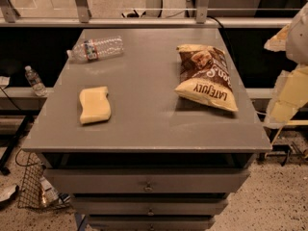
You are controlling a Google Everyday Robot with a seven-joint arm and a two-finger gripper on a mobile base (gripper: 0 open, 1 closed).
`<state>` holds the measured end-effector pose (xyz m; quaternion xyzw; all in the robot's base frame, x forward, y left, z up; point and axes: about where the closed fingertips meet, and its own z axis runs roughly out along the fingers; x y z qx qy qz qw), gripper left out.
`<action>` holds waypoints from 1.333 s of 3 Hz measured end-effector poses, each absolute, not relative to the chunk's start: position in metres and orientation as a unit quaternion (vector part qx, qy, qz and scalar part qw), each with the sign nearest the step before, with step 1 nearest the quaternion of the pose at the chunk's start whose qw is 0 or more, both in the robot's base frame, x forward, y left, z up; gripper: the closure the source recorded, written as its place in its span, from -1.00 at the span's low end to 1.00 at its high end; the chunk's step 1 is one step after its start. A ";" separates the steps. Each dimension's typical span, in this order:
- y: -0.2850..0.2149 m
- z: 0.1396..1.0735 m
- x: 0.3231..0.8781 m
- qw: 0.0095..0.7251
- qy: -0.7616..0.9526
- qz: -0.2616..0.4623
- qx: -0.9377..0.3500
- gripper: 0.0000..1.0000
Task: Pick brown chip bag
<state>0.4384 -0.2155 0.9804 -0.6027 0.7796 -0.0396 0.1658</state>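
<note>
Camera view: a flat grey table top (144, 129) carries the brown chip bag (207, 78) on its right half, with the gripper (288, 93) off beyond the right edge.

Nearest, grey drawers with small knobs (147, 182) stack under the top, and a wire mesh basket (31, 186) sits on the speckled floor at lower left. On the top, a wavy pale-yellow sponge (95, 105) lies flat at left. The crinkly puffed bag lies right of centre, its cream-yellow lettered end toward the camera and its dark brown part farther back, well apart from the sponge. The gripper, a pale cream shape, hangs beside the table and is not touching the bag; it is fully open. Farther back, a clear plastic water bottle (96, 48) lies on its side at far left.
</note>
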 end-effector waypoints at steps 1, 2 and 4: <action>-0.215 0.980 0.439 0.166 0.780 -0.040 -0.602 -1.00; -0.205 0.971 0.462 0.171 0.790 -0.038 -0.588 -1.00; -0.180 0.929 0.537 0.157 0.863 -0.005 -0.481 -1.00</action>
